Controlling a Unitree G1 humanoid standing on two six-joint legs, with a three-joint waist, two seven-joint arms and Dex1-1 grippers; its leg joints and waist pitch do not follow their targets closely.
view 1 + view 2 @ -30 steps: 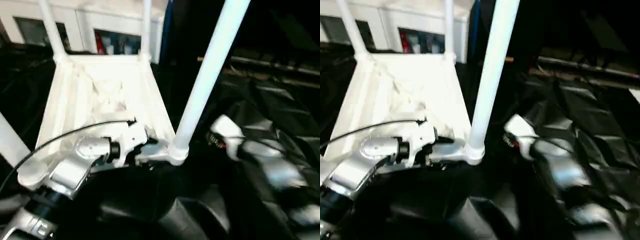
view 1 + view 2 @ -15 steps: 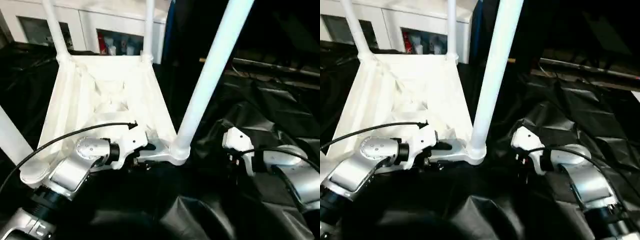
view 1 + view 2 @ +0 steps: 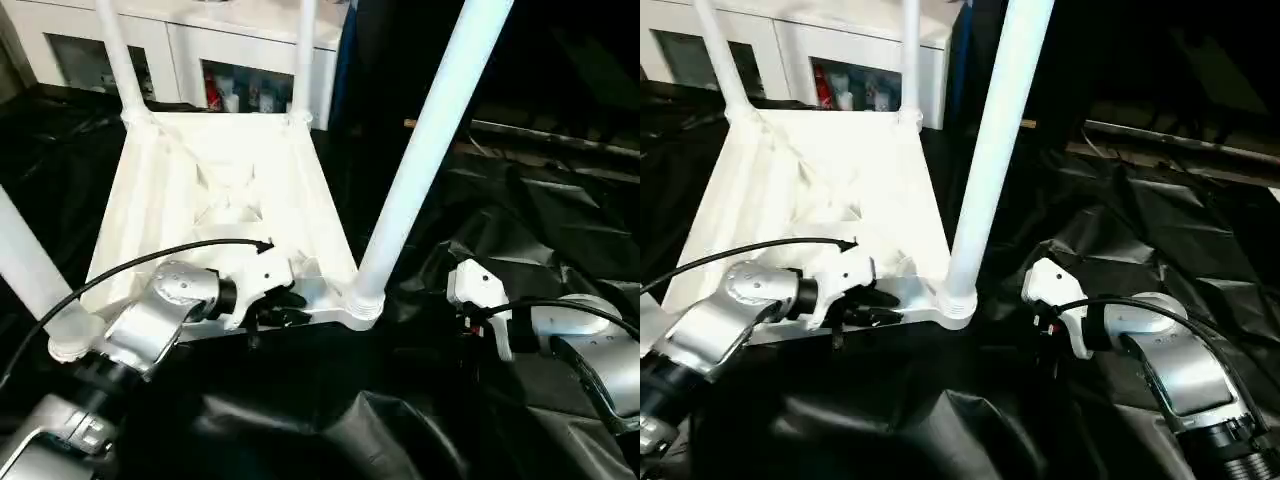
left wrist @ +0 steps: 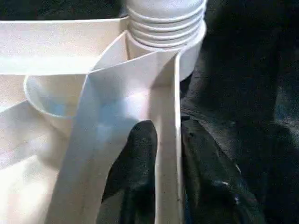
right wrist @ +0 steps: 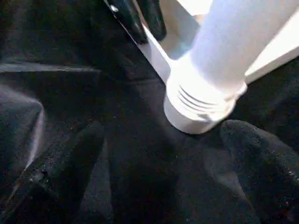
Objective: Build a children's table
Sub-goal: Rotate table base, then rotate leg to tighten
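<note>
Left fingers (image 4: pixel 140 172) apparently pinching tabletop (image 3: pixel 220 190) rim, right fingers (image 5: pixel 261 163) spread wide

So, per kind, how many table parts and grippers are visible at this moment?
Legs: 4, far left, far right, near right, near left
Tabletop: 1
Grippers: 2, left gripper, right gripper
Total: 7
</note>
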